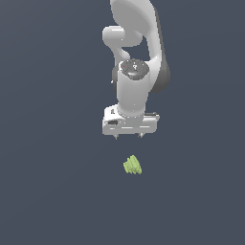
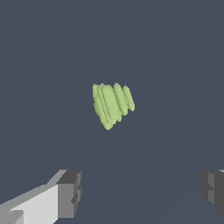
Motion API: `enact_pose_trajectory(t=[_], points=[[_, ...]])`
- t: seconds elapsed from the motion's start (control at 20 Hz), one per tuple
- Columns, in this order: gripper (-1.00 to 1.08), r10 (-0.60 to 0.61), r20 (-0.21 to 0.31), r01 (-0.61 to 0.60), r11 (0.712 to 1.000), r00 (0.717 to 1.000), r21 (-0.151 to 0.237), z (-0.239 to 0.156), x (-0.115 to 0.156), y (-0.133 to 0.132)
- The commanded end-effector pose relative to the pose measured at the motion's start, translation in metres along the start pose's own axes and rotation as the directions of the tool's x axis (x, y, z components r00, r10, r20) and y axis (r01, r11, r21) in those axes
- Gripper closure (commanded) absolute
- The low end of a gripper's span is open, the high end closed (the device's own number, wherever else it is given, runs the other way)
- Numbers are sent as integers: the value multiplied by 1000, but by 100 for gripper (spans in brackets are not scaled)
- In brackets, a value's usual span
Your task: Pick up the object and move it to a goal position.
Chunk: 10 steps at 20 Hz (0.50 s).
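Observation:
The object (image 1: 132,165) is a small yellow-green ridged lump lying on the dark surface, and the wrist view shows its layered lobes (image 2: 112,105) clearly. My gripper (image 1: 128,136) hangs above it on the white arm, apart from it. Only the short finger tips (image 1: 116,136) poke out under the white hand. In the wrist view the gripper (image 2: 142,192) is open, its grey pads (image 2: 70,192) spread wide with nothing between them. The object lies beyond the pads, not between them.
The flat dark blue-grey surface (image 1: 57,191) stretches all around the object. The white arm (image 1: 136,57) rises behind the gripper in the exterior view.

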State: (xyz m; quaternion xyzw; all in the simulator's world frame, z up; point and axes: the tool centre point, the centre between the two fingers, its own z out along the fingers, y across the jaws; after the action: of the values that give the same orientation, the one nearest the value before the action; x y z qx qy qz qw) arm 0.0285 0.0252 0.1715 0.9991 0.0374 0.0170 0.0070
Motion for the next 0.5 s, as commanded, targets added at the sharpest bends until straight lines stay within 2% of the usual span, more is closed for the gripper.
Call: enact_pose_trajectory(t=[0.0,0.45], points=[[-92,-32,4,32,999,999,0,9,8,-2],[-92,-182,21,182,983,983,10,56,45,-14]])
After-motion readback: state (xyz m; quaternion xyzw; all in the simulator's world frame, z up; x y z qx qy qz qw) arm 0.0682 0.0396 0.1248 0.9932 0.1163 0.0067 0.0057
